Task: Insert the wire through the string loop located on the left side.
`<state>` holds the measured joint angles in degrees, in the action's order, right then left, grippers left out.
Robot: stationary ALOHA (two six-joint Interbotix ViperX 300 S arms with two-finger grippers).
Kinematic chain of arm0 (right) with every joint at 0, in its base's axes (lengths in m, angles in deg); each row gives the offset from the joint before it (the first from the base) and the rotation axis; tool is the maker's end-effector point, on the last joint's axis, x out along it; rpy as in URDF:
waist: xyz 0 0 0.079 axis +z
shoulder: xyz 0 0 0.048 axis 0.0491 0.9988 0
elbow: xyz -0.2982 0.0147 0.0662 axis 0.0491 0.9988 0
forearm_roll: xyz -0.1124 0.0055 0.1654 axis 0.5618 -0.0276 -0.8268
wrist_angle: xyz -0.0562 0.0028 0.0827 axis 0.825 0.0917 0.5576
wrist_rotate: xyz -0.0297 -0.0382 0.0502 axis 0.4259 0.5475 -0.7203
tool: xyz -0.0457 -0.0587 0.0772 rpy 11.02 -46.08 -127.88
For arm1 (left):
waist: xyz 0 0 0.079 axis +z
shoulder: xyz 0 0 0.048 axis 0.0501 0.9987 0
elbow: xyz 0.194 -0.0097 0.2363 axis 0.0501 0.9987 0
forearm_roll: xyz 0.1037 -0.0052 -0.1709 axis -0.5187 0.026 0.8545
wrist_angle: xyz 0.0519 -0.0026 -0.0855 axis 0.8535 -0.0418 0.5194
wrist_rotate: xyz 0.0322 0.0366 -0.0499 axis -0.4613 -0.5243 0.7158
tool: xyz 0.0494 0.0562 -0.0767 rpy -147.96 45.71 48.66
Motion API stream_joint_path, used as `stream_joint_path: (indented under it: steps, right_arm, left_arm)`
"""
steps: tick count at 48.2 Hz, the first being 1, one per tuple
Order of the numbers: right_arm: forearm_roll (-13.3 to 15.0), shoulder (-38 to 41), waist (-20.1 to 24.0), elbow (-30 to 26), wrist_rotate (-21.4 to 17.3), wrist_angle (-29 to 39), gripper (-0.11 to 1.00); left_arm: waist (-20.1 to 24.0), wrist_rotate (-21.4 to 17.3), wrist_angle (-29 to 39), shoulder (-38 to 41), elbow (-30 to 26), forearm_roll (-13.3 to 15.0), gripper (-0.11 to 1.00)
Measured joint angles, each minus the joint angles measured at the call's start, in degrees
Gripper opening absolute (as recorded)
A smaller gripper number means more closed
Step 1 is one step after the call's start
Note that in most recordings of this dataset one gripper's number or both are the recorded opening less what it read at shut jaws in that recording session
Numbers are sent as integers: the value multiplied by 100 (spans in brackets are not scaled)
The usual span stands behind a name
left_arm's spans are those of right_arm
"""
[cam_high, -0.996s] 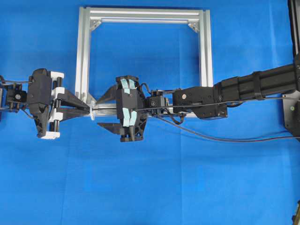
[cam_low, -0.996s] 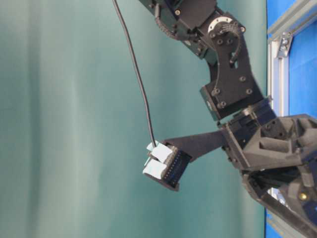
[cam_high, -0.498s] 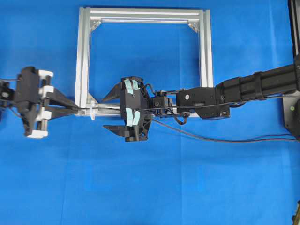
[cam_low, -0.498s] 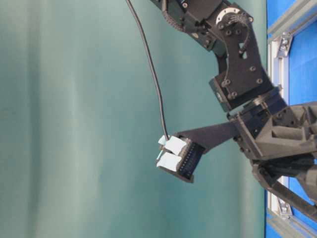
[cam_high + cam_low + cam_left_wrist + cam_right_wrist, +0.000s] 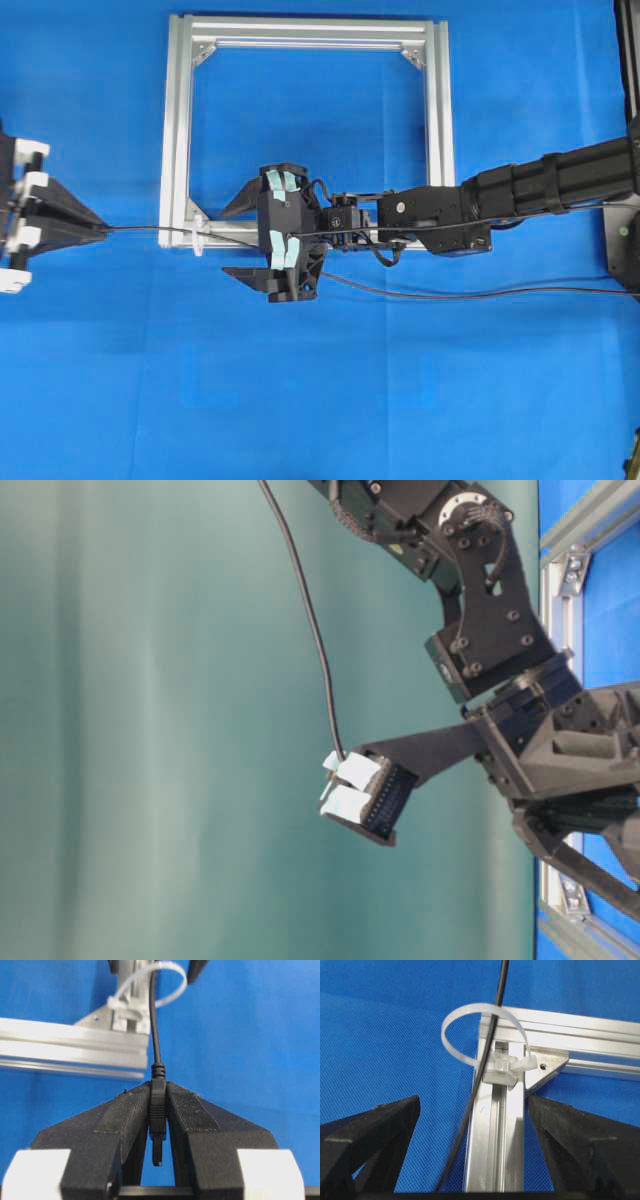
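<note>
The wire [image 5: 150,230] runs taut from my left gripper [image 5: 104,229] at the far left, through the string loop [image 5: 197,236] at the frame's lower left corner, and passes under the right gripper. In the left wrist view the left gripper [image 5: 158,1088] is shut on the wire's dark plug [image 5: 157,1110], and the wire [image 5: 154,1020] leads away through the white string loop [image 5: 185,980]. My right gripper [image 5: 224,241] hangs open just right of the loop. Its wrist view shows the wire [image 5: 501,985] threaded through the string loop [image 5: 445,1030], between the spread jaws of the right gripper [image 5: 474,1102].
The silver aluminium frame [image 5: 176,120] lies flat on the blue cloth, and its bottom rail [image 5: 507,1130] runs under the right gripper. The rest of the wire [image 5: 480,294] trails right across the cloth, below the right arm [image 5: 540,185].
My left gripper has drawn away to the left with the plug, pulling more wire through the loop. The slack on the cloth at the right has straightened. The right gripper has barely moved.
</note>
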<state>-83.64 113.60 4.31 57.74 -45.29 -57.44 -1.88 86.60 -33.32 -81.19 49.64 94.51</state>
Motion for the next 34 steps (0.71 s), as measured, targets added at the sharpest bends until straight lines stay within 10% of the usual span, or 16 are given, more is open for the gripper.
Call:
stream_joint_path:
  steps: [34]
  right_arm:
    - [0,0,0,0,0,-9,95]
  left_arm:
    - [-18,-255,589,-1731,-202,-44,8]
